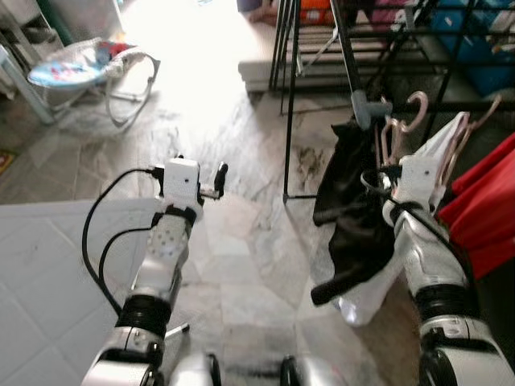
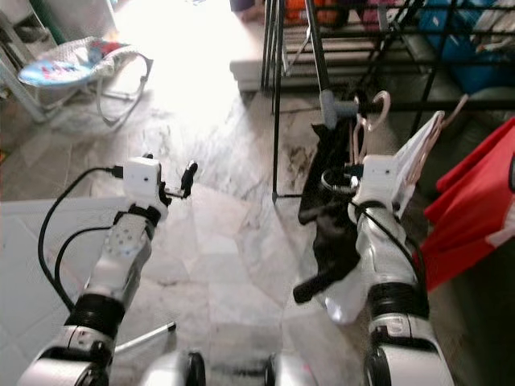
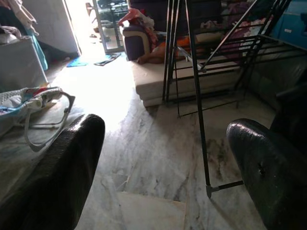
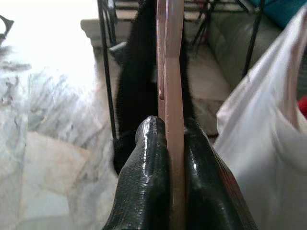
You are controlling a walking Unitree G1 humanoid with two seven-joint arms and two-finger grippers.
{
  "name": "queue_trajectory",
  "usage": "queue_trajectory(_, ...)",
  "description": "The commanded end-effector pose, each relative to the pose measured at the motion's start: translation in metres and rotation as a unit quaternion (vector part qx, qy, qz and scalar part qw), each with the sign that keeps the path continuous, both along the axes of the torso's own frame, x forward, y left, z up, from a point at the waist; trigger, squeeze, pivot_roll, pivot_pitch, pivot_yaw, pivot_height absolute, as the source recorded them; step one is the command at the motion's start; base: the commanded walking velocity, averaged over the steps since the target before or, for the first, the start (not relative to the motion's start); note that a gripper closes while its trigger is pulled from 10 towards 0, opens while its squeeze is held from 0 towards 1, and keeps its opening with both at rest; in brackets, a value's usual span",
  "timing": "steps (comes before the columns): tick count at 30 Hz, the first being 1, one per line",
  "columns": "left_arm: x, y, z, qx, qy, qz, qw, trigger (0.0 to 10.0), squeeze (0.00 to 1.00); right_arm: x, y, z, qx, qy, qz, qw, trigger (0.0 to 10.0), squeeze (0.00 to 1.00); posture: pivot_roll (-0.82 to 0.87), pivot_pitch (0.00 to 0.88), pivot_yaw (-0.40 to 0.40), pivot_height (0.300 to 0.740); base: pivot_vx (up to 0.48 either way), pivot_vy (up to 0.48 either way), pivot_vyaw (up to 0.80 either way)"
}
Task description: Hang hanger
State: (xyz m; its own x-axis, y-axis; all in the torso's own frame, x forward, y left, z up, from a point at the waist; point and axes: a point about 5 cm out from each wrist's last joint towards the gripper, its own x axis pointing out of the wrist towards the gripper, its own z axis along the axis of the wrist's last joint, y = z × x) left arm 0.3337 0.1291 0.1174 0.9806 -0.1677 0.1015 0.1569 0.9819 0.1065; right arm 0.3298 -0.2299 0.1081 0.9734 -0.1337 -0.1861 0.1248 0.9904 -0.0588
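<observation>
Right gripper (image 4: 170, 158) clamped the pink hanger (image 4: 171, 72), long axis upright, hook just below the rack rail (image 1: 451, 104) at upper right; left gripper (image 3: 163, 163) open, idle.

Pale pink hanger (image 4: 171, 72) between black tool (image 4: 171, 143) fingers — black garment (image 1: 348, 209), red cloth (image 1: 483, 205), grey-veined marble floor (image 1: 241, 265).

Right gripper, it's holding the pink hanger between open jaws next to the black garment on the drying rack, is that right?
Not quite. The right gripper has its jaws shut on the pink hanger, not open; the right wrist view shows both black fingers pressed against it. Also, the black garment hangs from that hanger, not on the drying rack.
</observation>
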Motion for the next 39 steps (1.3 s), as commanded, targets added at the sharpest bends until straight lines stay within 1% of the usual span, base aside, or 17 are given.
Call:
queue_trajectory(1, -0.001, 0.002, -0.005, 0.005, 0.014, -0.001, 1.000, 10.0, 0.00, -0.007, -0.002, 0.009, -0.007, -0.022, -0.010, 1.000, 0.0, 0.00, -0.05, 0.119, 0.016, 0.740, 0.000, 0.000, 0.00)
queue_trajectory(3, -0.001, 0.001, -0.005, 0.006, 0.014, -0.001, 1.000, 10.0, 0.00, -0.009, -0.002, 0.008, -0.007, -0.020, -0.012, 1.000, 0.0, 0.00, -0.05, 0.119, 0.016, 0.740, 0.000, 0.000, 0.00)
queue_trajectory(4, -0.001, 0.001, -0.005, 0.008, 0.013, -0.002, 1.000, 10.0, 0.00, -0.017, 0.001, 0.002, -0.001, -0.007, -0.012, 1.000, 0.0, 0.00, -0.05, 0.119, 0.016, 0.740, 0.000, 0.000, 0.00)
queue_trajectory(5, -0.001, 0.001, -0.005, 0.008, 0.013, -0.002, 1.000, 10.0, 0.00, -0.017, 0.001, 0.002, -0.001, -0.007, -0.012, 1.000, 0.0, 0.00, -0.05, 0.119, 0.016, 0.740, 0.000, 0.000, 0.00)
queue_trajectory(6, -0.001, 0.001, -0.005, 0.011, 0.012, -0.002, 1.000, 10.0, 0.00, -0.025, 0.005, -0.006, 0.001, 0.010, -0.008, 1.000, 0.3, 0.00, -0.05, 0.116, 0.020, 0.740, 0.000, 0.000, 0.00)
queue_trajectory(7, -0.001, 0.001, -0.005, 0.011, 0.012, -0.002, 1.000, 10.0, 0.00, -0.029, 0.006, -0.010, 0.004, 0.019, -0.008, 1.000, 2.0, 0.00, -0.05, 0.114, 0.018, 0.740, 0.000, 0.000, 0.00)
queue_trajectory(8, -0.001, 0.002, -0.005, 0.011, 0.011, -0.001, 1.000, 10.0, 0.00, -0.033, 0.007, -0.016, 0.008, 0.030, -0.008, 0.999, 2.0, 0.00, -0.05, 0.114, 0.018, 0.740, 0.000, 0.000, 0.00)
queue_trajectory(9, -0.001, 0.002, -0.005, 0.013, 0.011, 0.000, 1.000, 10.0, 0.00, -0.037, 0.008, -0.020, 0.009, 0.041, -0.006, 0.999, 3.8, 0.00, -0.05, 0.112, 0.017, 0.740, 0.000, 0.000, 0.00)
queue_trajectory(10, -0.001, 0.002, -0.005, 0.013, 0.011, 0.001, 1.000, 10.0, 0.00, -0.039, 0.009, -0.023, 0.010, 0.047, -0.005, 0.999, 4.4, 0.00, -0.05, 0.112, 0.017, 0.740, 0.000, 0.000, 0.00)
queue_trajectory(11, -0.001, 0.002, -0.005, 0.013, 0.011, 0.001, 1.000, 10.0, 0.00, -0.041, 0.010, -0.025, 0.012, 0.051, -0.004, 0.999, 6.6, 0.00, -0.05, 0.112, 0.017, 0.740, 0.000, 0.000, 0.00)
queue_trajectory(13, -0.001, 0.002, -0.005, 0.012, 0.011, 0.003, 1.000, 10.0, 0.00, -0.044, 0.011, -0.028, 0.015, 0.056, -0.005, 0.998, 9.8, 0.00, -0.05, 0.112, 0.017, 0.740, 0.000, 0.000, 0.00)
queue_trajectory(14, -0.001, 0.003, -0.005, 0.012, 0.011, 0.004, 1.000, 10.0, 0.00, -0.043, 0.011, -0.029, 0.017, 0.058, -0.008, 0.998, 10.0, 0.00, -0.05, 0.112, 0.017, 0.740, 0.000, 0.000, 0.00)
queue_trajectory(20, -0.001, 0.003, -0.006, 0.014, 0.011, 0.006, 1.000, 10.0, 0.00, -0.040, 0.013, -0.026, 0.022, 0.060, -0.012, 0.998, 10.0, 0.00, -0.05, 0.104, 0.019, 0.740, 0.000, 0.000, 0.00)
queue_trajectory(39, 0.000, 0.003, -0.006, 0.012, 0.015, 0.005, 1.000, 10.0, 0.00, -0.034, 0.018, -0.022, 0.030, 0.056, -0.011, 0.998, 10.0, 0.00, -0.04, 0.108, 0.017, 0.740, -0.265, 0.000, 0.00)
